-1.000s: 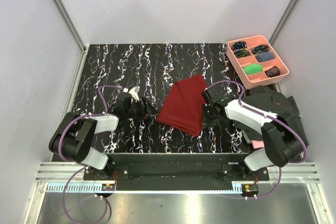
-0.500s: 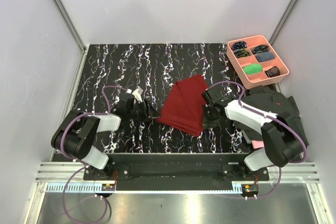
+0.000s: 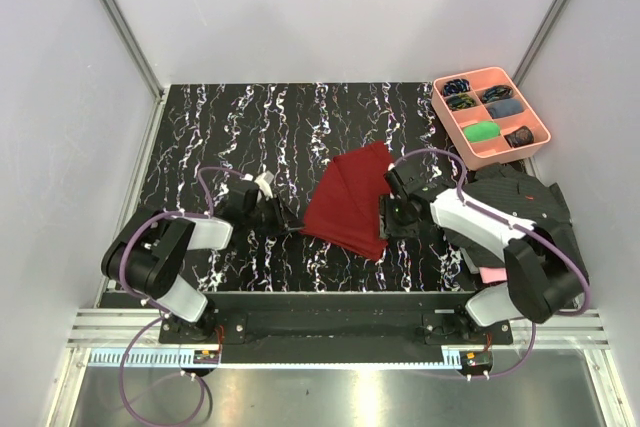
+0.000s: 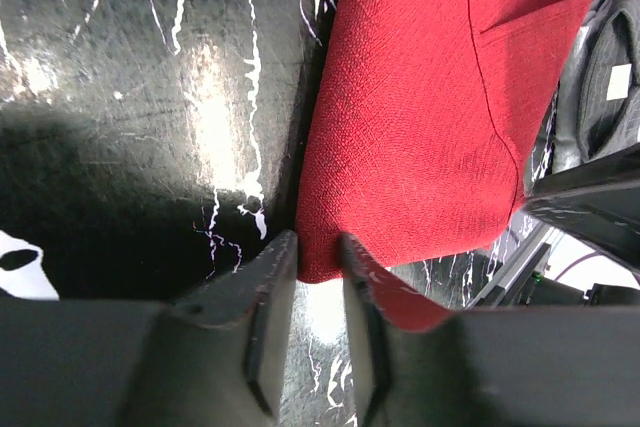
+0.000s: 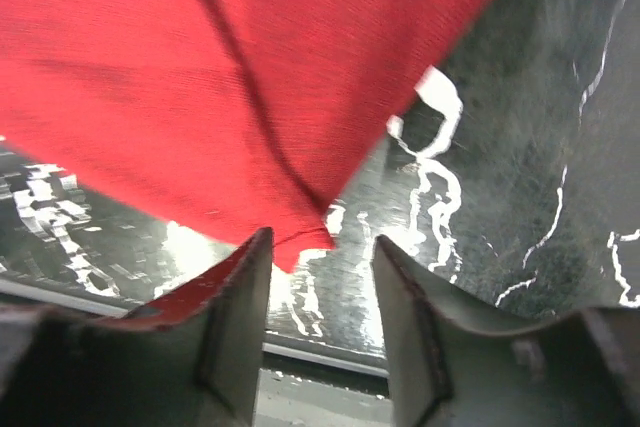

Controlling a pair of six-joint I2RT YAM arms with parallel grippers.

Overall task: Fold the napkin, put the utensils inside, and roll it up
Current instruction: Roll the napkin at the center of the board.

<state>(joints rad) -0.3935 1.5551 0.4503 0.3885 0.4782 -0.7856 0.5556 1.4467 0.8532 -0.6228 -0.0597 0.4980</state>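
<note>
The dark red napkin [image 3: 348, 202] lies folded in the middle of the black marbled table. My left gripper [image 3: 289, 225] sits low at its near left corner. In the left wrist view the jaws [image 4: 318, 249] stand narrowly apart, with the napkin's [image 4: 420, 117] corner between the fingertips and bare table showing in the gap behind it. My right gripper [image 3: 384, 219] is at the napkin's right edge. In the right wrist view it [image 5: 321, 245] is open, and a corner of the napkin [image 5: 200, 77] lies free just ahead of its left finger. The utensils are out of view.
A pink compartment tray [image 3: 447, 117] holding small rolled items stands at the back right. A dark striped shirt [image 3: 528, 202] is heaped at the right edge, with a pink cloth [image 3: 490, 274] under it. The table's front edge [image 3: 330, 292] runs near the arm bases.
My right gripper has opened and let go of the napkin's corner. My left gripper has slid right to the napkin's left corner and its jaws have narrowed round it.
</note>
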